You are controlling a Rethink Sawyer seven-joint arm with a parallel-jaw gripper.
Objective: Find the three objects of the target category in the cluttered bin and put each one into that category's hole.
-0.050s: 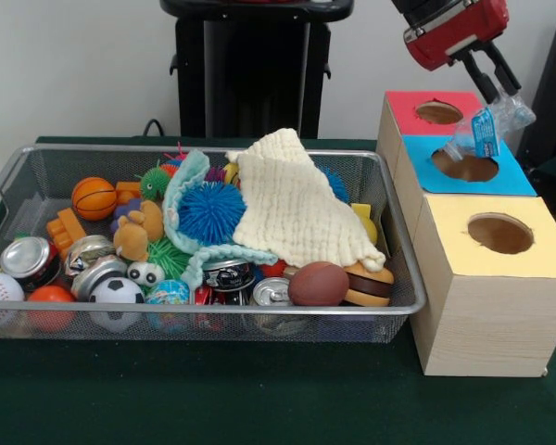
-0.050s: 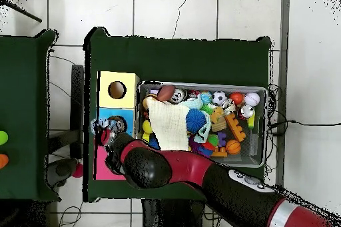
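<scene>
Now the pincer point(image 1: 505, 88) clamps a crumpled plastic bottle point(image 1: 486, 130) over the blue hole point(image 1: 464, 167).

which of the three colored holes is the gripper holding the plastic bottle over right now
The blue middle hole. The gripper holds the crumpled plastic bottle just above it; the red hole lies behind and the yellow hole nearer the camera.

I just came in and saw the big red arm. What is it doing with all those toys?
The robot arm is holding a crumpled clear plastic bottle with a blue label in its fingers, just above the hole in the blue box top. That box sits between a red-topped one and a yellow-topped one. Beside them, the wire bin is full of balls, cans, spiky toys and a cream cloth. It looks like the bottle is about to go into the blue hole.
</scene>
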